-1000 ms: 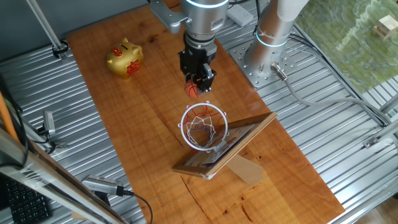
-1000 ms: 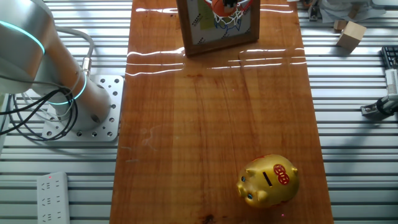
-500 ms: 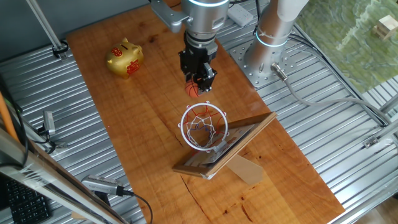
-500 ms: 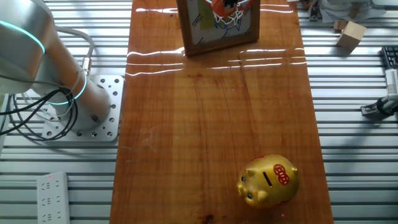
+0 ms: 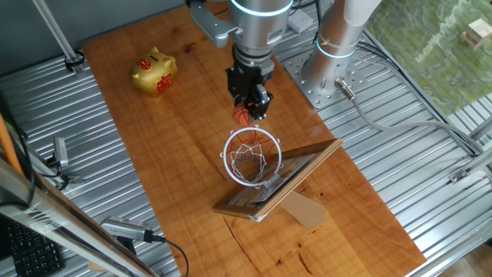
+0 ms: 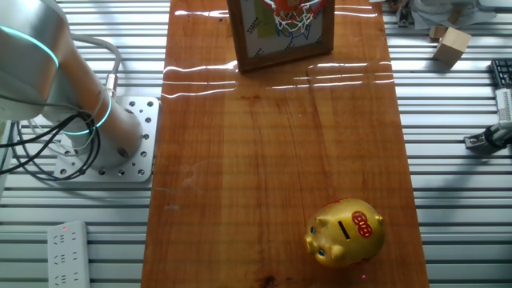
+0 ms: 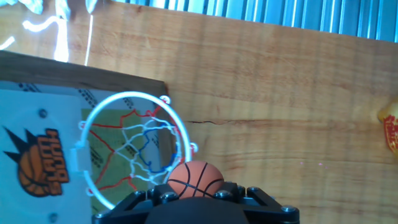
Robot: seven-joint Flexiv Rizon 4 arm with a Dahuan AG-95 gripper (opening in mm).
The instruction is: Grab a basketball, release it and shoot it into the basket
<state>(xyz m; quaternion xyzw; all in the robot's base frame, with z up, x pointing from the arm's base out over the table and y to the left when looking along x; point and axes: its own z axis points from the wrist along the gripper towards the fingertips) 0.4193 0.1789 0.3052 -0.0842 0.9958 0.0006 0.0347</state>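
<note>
My gripper is shut on the basketball, a tiny orange ball with dark seams, and holds it in the air just behind the basket. The basket is a white ring with a white-red-blue net on a tilted wooden-framed backboard. In the hand view the ball sits between the black fingers at the bottom edge, over the near rim of the basket. In the other fixed view only the basket and a bit of orange above it show at the top edge.
A golden piggy bank stands on the wooden board at the far left, also low in the other fixed view. The arm's base is bolted to the metal table at the right. A cardboard prop sticks out behind the backboard.
My gripper has moved a little toward the basket with the ball still in it. Nothing else has moved.
</note>
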